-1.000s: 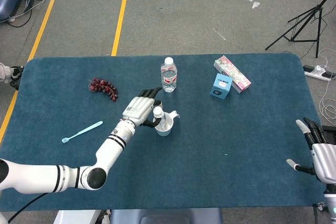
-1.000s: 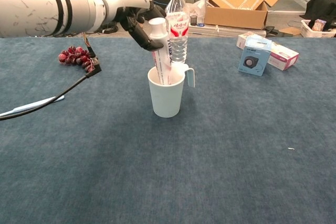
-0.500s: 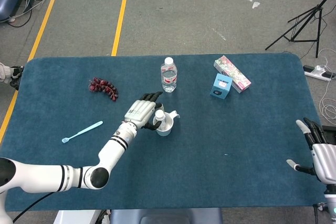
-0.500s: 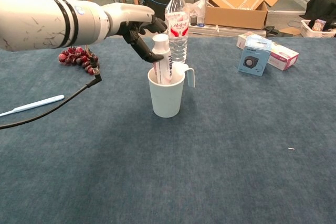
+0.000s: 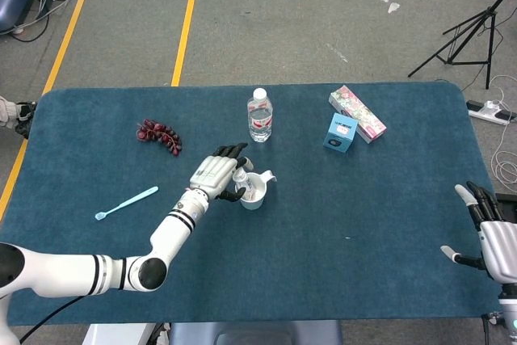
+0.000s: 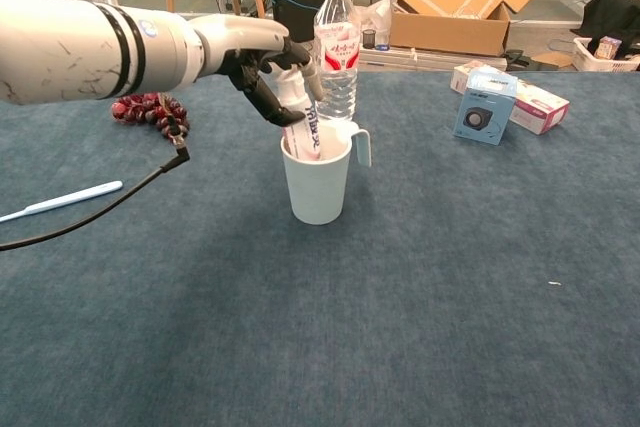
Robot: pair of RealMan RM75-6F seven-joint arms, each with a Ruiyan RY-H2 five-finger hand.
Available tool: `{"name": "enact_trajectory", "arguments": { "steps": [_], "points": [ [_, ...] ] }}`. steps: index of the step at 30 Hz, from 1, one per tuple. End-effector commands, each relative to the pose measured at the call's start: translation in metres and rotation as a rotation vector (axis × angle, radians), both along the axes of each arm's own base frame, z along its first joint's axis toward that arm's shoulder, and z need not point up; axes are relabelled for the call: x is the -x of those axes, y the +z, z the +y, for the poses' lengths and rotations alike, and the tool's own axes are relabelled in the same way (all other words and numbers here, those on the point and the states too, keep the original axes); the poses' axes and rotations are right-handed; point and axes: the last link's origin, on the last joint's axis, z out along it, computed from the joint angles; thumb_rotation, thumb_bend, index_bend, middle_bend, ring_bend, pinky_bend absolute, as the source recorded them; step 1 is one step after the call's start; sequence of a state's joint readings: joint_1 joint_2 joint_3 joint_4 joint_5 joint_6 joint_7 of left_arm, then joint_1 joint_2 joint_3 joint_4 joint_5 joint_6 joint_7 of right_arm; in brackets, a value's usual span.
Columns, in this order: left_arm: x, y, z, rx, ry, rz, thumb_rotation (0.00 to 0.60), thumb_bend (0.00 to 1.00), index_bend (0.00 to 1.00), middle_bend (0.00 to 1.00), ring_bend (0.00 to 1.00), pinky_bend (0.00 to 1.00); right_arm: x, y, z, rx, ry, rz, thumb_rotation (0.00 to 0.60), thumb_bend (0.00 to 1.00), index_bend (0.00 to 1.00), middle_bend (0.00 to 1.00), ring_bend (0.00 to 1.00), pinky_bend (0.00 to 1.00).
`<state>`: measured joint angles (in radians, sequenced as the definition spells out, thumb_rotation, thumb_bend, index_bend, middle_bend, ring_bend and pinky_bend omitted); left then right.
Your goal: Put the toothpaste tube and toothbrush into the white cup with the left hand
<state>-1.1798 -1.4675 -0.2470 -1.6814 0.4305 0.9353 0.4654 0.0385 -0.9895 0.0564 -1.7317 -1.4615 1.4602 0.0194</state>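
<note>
Tilted leftward now, toothpaste tube (image 6: pixel 301 129) stands in white cup (image 6: pixel 317 190) on blue table (image 6: pixel 420 287), left hand (image 6: pixel 262 72) letting go of it.

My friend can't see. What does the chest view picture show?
A robot's left hand touches a toothpaste tube leaning in a white cup on a blue table. A water bottle stands behind it, and a toothbrush lies far left.

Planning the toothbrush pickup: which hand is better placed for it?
Left. The left hand is at the cup, on the toothbrush's side of the table. The right hand sits at the far right edge, well away from it. The task also names the left hand.
</note>
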Motion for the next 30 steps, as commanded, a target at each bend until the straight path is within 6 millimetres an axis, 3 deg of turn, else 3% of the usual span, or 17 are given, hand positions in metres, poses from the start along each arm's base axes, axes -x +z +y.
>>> {"name": "enact_trajectory", "arguments": {
  "steps": [1,10,16,23,30],
  "points": [
    [0.0,0.001,0.0,0.0,0.0,-0.001,0.6,0.39,0.26,0.0,0.0,0.0,0.0,0.0,0.0,-0.001,0.0,0.0,0.6,0.0,0.09,0.06,0.0,0.42],
    [0.0,0.017,-0.008,-0.013,-0.022,0.008,0.6,0.38,0.16,0.0,0.0,0.0,0.0,0.0,-0.001,0.0,-0.001,-0.002,0.6,0.0,0.09,0.06,0.0,0.42],
    [0.012,0.046,-0.022,-0.029,-0.01,0.076,0.6,0.27,0.0,0.0,0.0,0.0,-0.001,0.0,0.0,0.0,0.003,-0.001,0.6,0.0,0.09,0.06,0.0,0.42],
    [0.046,0.085,-0.043,-0.068,0.064,0.139,0.6,0.25,0.0,0.0,0.0,0.0,-0.001,-0.003,0.0,-0.009,0.0,0.007,0.6,0.0,0.09,0.06,0.0,0.42],
    [0.09,0.106,-0.053,-0.084,0.178,0.18,0.6,0.25,0.02,0.0,0.0,0.0,0.0,-0.007,-0.002,-0.019,-0.006,0.017,0.6,0.0,0.09,0.06,0.0,0.42]
  ]
}}
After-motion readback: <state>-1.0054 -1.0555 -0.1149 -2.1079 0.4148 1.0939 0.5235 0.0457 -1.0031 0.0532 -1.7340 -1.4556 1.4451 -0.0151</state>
